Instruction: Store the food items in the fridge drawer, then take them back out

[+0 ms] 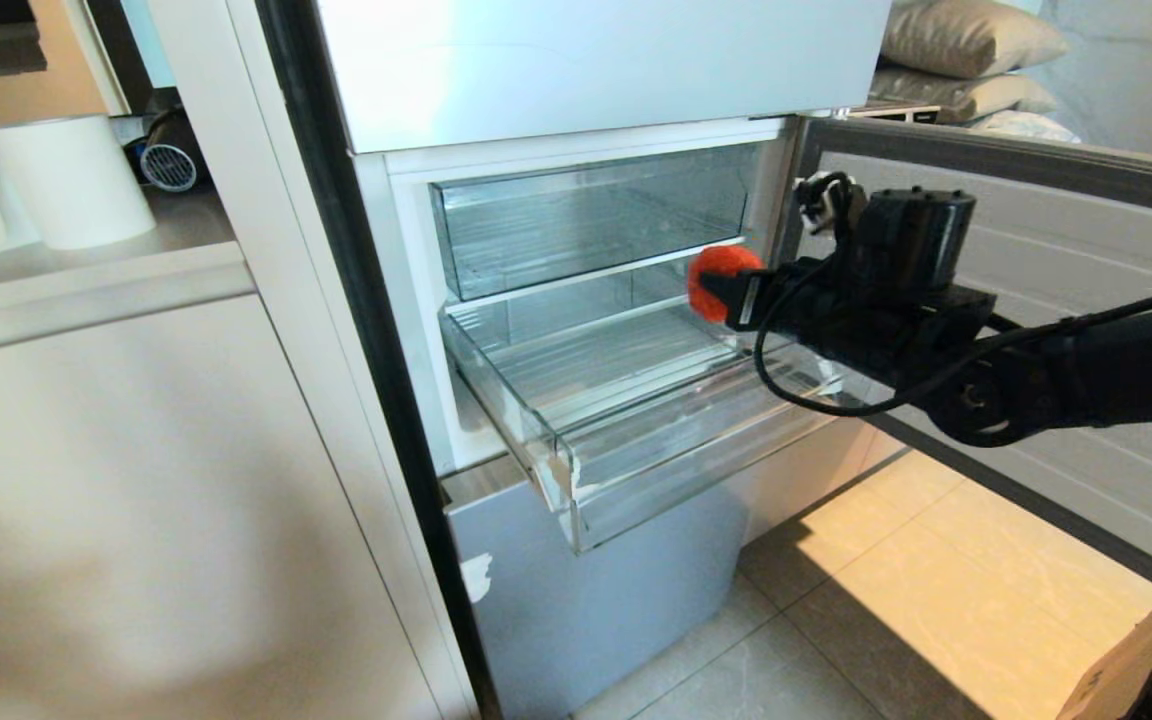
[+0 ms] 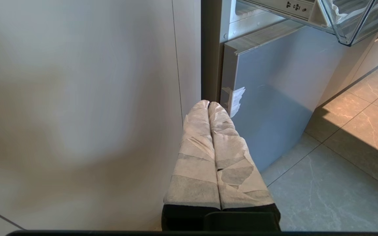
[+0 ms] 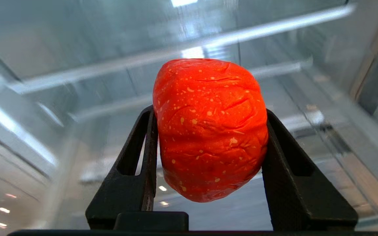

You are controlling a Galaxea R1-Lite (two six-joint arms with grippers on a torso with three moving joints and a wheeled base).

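1. Cabinet [image 1: 136, 480], pale and plain, fills the left of the head view, with a white roll [image 1: 71, 180] on the surface [image 1: 86, 260] above it.
2. Left gripper [image 2: 208, 104] hangs low beside the cabinet, near the grey lower fridge panel [image 2: 274, 98]; its wrapped jaws are pressed together, holding nothing.
3. Fridge [image 1: 586, 60] stands open in the middle, its door [image 1: 1036, 330] swung out to the right.
4. Upper clear drawer [image 1: 586, 215] sits pushed in, above and behind the right jaws.
5. Drawer [image 1: 656, 430], the shallow clear one with the ribbed bottom, is pulled out; it lies below the right jaws, and no food is seen in it.
6. Right gripper [image 1: 726, 290] reaches in from the right over the drawer's right side, its black jaws pinching a tomato [image 3: 210, 127] from both sides.
7. Tomato is red-orange, wrinkled and speckled, clear of the drawer's bottom; a second one is not in view.
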